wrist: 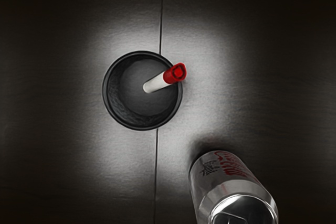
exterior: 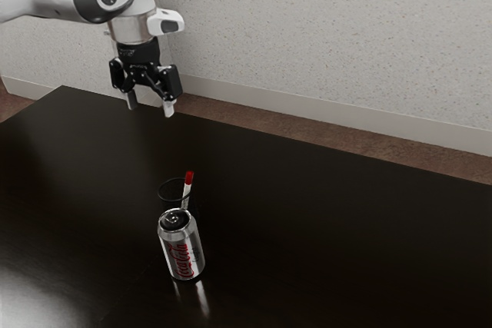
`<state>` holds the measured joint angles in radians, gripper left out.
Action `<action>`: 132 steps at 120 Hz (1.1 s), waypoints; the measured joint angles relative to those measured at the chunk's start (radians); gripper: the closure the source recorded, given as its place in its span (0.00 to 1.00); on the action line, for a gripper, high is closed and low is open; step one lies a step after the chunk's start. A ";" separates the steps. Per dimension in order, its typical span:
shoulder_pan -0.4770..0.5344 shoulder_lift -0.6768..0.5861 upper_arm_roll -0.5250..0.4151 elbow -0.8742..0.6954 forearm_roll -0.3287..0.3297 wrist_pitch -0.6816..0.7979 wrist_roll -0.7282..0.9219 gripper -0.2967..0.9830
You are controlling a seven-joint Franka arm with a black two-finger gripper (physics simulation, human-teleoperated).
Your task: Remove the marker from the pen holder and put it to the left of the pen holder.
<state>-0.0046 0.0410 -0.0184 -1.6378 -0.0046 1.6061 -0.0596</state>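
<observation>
My gripper (exterior: 150, 110) hangs high over the table in the exterior view, its two fingers apart with nothing between them. Below it and toward the exterior view's right, the black round pen holder (exterior: 162, 192) stands upright, its lower part hidden behind a can. The marker (exterior: 188, 183), white with a red cap, leans in the holder with its red end above the rim. From above, the wrist view has the pen holder (wrist: 108, 106) upright and the marker (wrist: 157, 82) tilted against its inner wall, red end over the rim.
A silver Coca-Cola can (exterior: 181, 247) stands upright close to the pen holder, on the exterior camera's side of it; the wrist view also has the can (wrist: 223, 179). Both stand on the dark table (exterior: 323, 243). A pale wall (exterior: 330, 36) rises behind the table.
</observation>
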 joint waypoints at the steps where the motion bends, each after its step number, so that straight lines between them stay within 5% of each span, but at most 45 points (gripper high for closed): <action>1: 0.000 0.000 0.000 0.000 0.000 0.000 0.000 0.23; 26: -0.019 0.075 -0.004 -0.066 0.023 0.033 -0.010 0.23; 46: -0.028 -0.020 -0.054 -0.364 0.059 0.352 0.037 0.23; 73: -0.044 0.000 -0.084 -0.483 0.055 0.641 0.119 0.24; 105: 0.071 0.042 -0.081 -0.490 0.054 0.742 0.185 0.26; 132: 0.049 0.083 -0.080 -0.482 0.052 0.771 0.222 0.29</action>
<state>0.0443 0.1236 -0.0980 -2.1194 0.0470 2.3769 0.1624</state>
